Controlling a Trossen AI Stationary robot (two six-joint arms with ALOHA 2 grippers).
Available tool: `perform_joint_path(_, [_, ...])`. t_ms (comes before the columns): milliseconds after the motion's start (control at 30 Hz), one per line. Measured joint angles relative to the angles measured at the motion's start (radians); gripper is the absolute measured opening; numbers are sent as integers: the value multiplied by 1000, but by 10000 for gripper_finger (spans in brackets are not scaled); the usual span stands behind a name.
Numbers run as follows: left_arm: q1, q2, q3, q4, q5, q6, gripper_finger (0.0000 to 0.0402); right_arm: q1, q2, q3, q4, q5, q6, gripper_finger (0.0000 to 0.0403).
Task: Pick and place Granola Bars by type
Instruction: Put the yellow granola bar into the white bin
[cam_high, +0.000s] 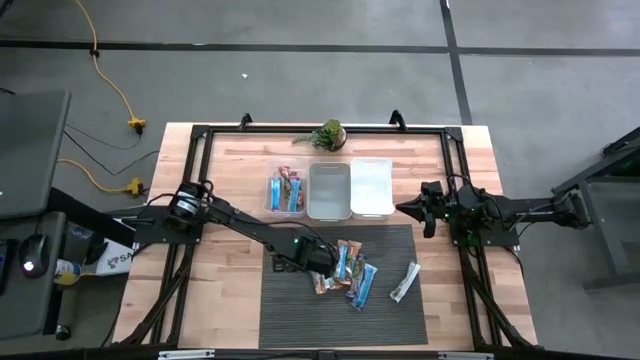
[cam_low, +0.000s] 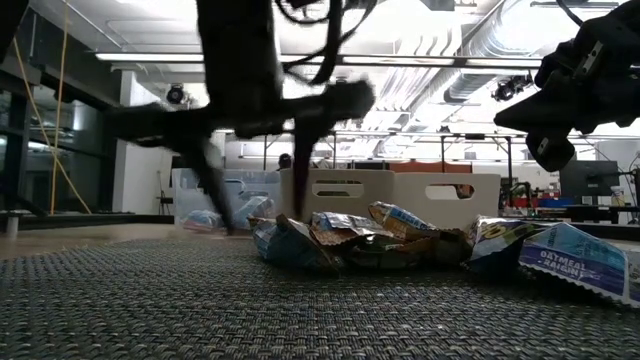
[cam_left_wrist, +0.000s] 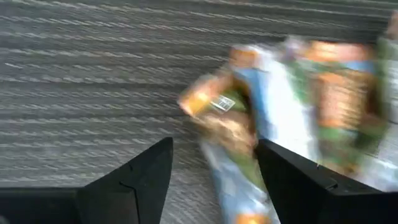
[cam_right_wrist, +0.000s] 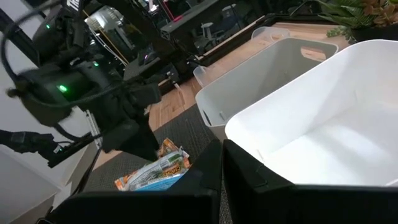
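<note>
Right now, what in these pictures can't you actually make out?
- Wrapper print on the granola bars: smeared by motion blur in the left wrist view.
- Types of the bars in the left bin: too small from above.
- Whether the left claw touches the pile: it covers the spot from above; the low view shows it only as a dark blur.

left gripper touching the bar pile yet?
Cannot tell. The left wrist view shows the left gripper open with an orange-brown bar between its fingers, but motion blur hides any contact. The high view puts it at the pile's edge.
</note>
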Motion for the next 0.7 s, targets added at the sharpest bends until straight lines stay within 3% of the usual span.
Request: perform_joint_path(700, [0,31,-1,22,-15,-4,230,0,0,0,0,0,0,0])
